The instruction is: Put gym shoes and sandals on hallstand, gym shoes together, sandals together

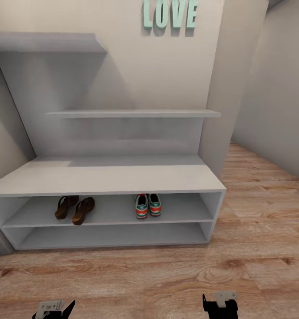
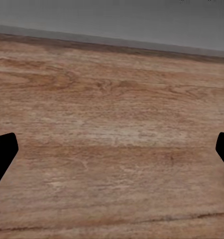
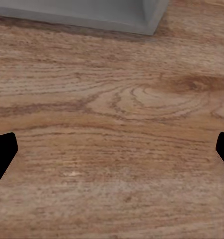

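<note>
Sitting side by side: the gym shoes (image 1: 148, 206) were on the upper open shelf of the hallstand (image 1: 105, 179), right of centre, touching or nearly so.
Gym shoe heading: orange-red heels faced out toward the camera, toes to the back wall, long axes running front to back.
Sandals: the sandals (image 1: 75, 208) stood on that same shelf, left of centre, just beside each other and well apart from the sneakers.
Sandal heading: long axes ran roughly front to back, both leaning slightly rightward at the far end; which end was toe I could not tell.
Lower shelf: nothing but pale grey board.
Floor: the corridor floor (image 1: 167, 279) was warm wood-grain plank, running on past the rack's right end.
Room: two floating shelves (image 1: 133, 113) and teal LOVE letters (image 1: 170, 14) hung on the wall above.
Left gripper (image 2: 112, 154): fingers spread wide over bare planks, holding nothing.
Right gripper (image 3: 112, 154): spread wide too, over planks near a grey corner of the rack.
</note>
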`<state>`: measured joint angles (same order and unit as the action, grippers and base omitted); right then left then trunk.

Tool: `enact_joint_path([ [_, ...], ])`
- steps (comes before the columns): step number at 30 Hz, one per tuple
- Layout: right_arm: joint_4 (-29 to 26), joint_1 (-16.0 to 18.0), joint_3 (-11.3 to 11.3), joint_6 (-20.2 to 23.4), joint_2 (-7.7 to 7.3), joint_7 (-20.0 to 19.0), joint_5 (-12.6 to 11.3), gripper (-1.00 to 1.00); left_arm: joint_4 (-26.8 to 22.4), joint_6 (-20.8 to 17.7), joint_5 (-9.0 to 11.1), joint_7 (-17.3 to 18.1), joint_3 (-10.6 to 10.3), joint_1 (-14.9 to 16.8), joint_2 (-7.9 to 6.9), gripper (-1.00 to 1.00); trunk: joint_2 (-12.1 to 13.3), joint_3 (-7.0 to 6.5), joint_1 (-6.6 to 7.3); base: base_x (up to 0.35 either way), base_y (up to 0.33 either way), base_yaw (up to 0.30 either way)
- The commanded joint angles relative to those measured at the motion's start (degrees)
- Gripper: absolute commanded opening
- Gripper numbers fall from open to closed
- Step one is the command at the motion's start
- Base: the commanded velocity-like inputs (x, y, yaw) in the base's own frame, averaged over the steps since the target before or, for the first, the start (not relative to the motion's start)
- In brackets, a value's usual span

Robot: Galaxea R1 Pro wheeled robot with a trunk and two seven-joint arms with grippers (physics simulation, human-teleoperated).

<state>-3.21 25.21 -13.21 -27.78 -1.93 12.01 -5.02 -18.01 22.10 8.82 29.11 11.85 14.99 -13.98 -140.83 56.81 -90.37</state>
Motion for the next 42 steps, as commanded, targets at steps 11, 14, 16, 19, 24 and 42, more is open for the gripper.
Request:
enact_joint_path([
  [11, 0.4, -0.7, -0.5, -0.8, 0.0, 0.3, -0.5, 1.0, 0.3, -0.2, 0.7, -0.7, 0.2, 0.0, -0.53, 1.0, 4.4, -1.93, 2.43, 0.0, 0.0, 0.0],
  [14, 0.5, -1.0, -0.5, -0.9, 0.0, 0.4, -0.5, 1.0, 0.3, -0.2, 1.0, -1.6, 0.2, -0.1, -0.83, 1.0, 5.6, -2.47, 3.09, 0.0, 0.0, 0.0],
  [16, 0.5, -1.2, -0.5, -0.9, 0.0, 0.4, -0.5, 1.0, 0.3, -0.2, 1.3, -2.2, 0.2, -0.1, -0.94, 1.0, 6.4, -2.83, 3.53, 0.0, 0.0, 0.0],
  [19, 0.5, -1.3, -0.5, -0.8, 0.03, 0.5, -0.5, 1.0, 0.3, -0.2, 1.7, -2.8, 0.2, -0.1, -1.04, 1.0, 7.6, -3.36, 4.19, 0.0, 0.0, 0.0],
  [24, 1.0, -1.4, -0.5, -0.6, 0.34, 0.5, -0.6, 1.0, 0.3, -0.2, 2.0, -3.2, 0.2, -0.1, -1.07, 1.0, 9.6, -4.26, 5.29, 0.0, 0.0, 0.0],
  [42, 1.7, -3.1, -0.4, -0.4, 0.69, 0.4, -0.7, 1.0, 0.3, -0.2, 2.1, -3.4, 0.2, -0.1, -0.96, 1.0, 16.8, -7.49, 9.24, 0.0, 0.0, 0.0],
])
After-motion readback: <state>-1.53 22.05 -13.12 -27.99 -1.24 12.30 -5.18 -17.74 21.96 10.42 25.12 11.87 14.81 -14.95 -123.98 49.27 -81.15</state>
